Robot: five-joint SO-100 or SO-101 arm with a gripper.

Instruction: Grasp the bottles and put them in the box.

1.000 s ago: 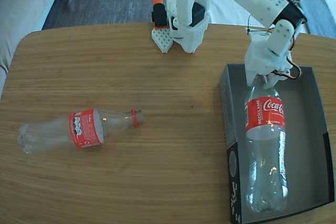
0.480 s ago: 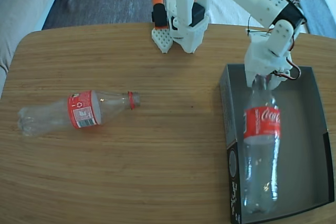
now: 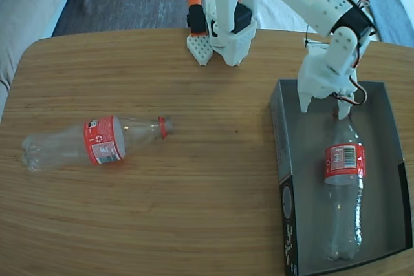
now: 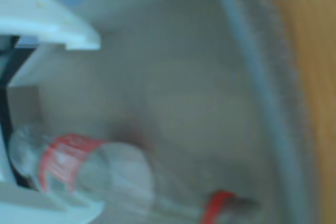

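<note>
One clear bottle (image 3: 97,141) with a red label lies on its side on the wooden table at the left of the fixed view, neck pointing right. The second bottle (image 3: 343,185) lies lengthwise inside the box (image 3: 279,135), toward its right half, neck pointing to the far end. My gripper (image 3: 321,109) hangs open over the far end of the box, just above that bottle's neck, holding nothing. The blurred wrist view shows the bottle (image 4: 79,169) lying on the grey floor of the box (image 4: 184,72), below my spread white fingers (image 4: 47,22).
The arm's white base (image 3: 229,24) and an orange-and-black clamp (image 3: 196,11) stand at the table's far edge. Bare wood (image 3: 213,192) lies between the loose bottle and the box. A grey sofa edge (image 3: 26,4) borders the table's left corner.
My gripper has opened and let go of the bottle, which dropped flat and shifted right inside the box. The bottle on the table rolled slightly in place.
</note>
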